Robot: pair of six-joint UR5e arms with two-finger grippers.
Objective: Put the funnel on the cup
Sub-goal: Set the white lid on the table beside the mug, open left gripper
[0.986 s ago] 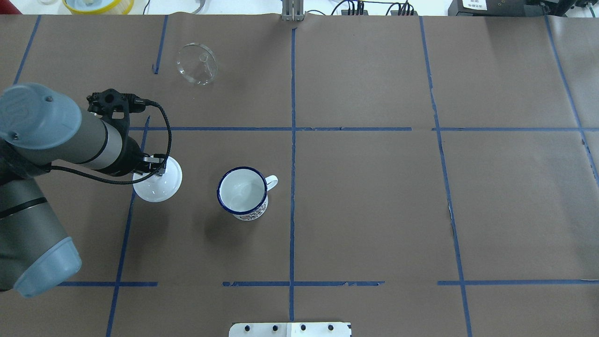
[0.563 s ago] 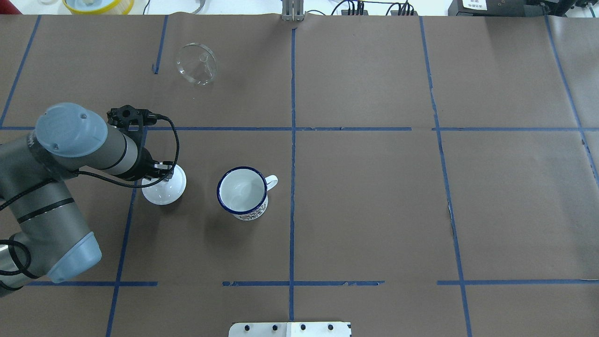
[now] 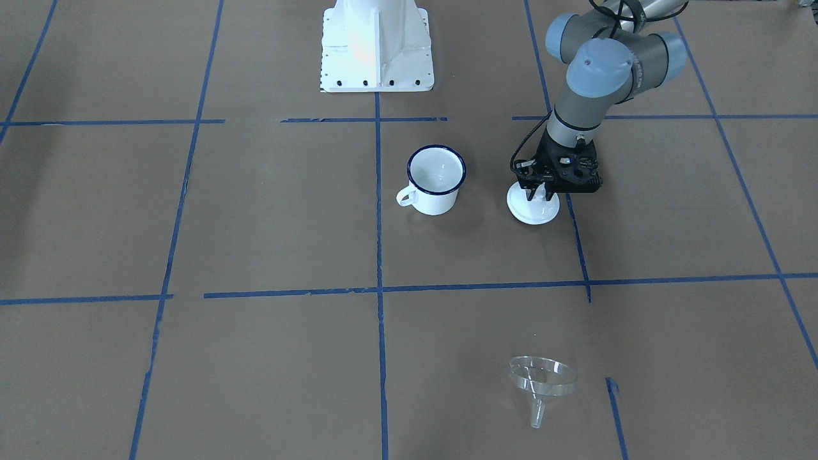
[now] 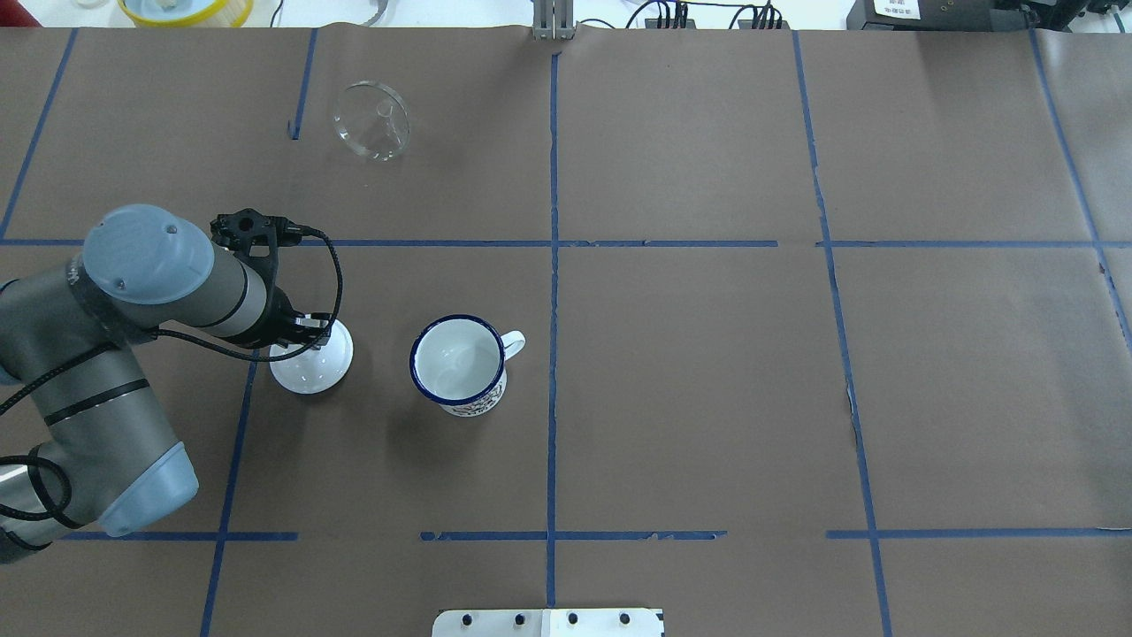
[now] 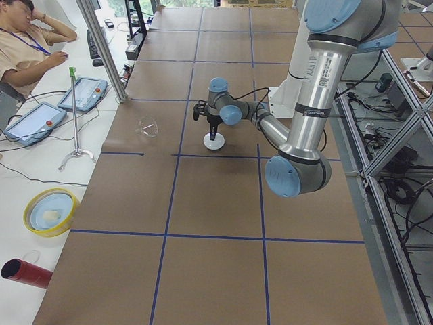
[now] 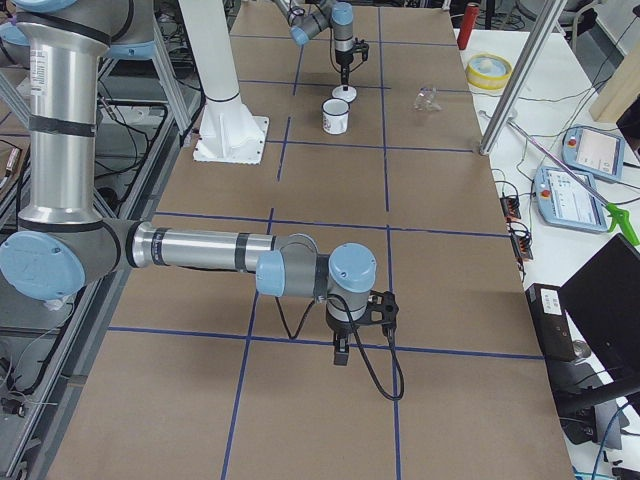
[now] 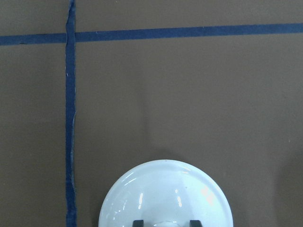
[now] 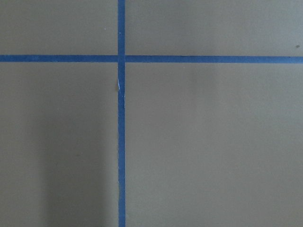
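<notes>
The clear plastic funnel point(image 4: 371, 119) lies on its side at the table's far left, spout toward the far edge; it also shows in the front-facing view point(image 3: 542, 378). The white cup point(image 4: 457, 361) with a blue rim stands upright and empty near the middle point(image 3: 436, 176). My left gripper point(image 4: 305, 329) points straight down, shut on the knob of a round white lid point(image 4: 311, 363) that sits on the table left of the cup point(image 3: 533, 209). The left wrist view shows the lid point(image 7: 165, 194) between the fingertips. My right gripper point(image 6: 341, 358) shows only in the exterior right view, empty, and I cannot tell whether it is open or closed.
The robot's white base point(image 3: 376, 45) stands at the table's near edge. A yellow bowl point(image 4: 186, 9) sits beyond the table's far edge. Blue tape lines grid the brown table cover. A person point(image 5: 27, 47) sits by the far side, with tablets point(image 5: 84, 91) nearby.
My left arm has swung a little right and come down with the white lid, which was raised before and now sits on the table. Funnel and cup have not moved.
</notes>
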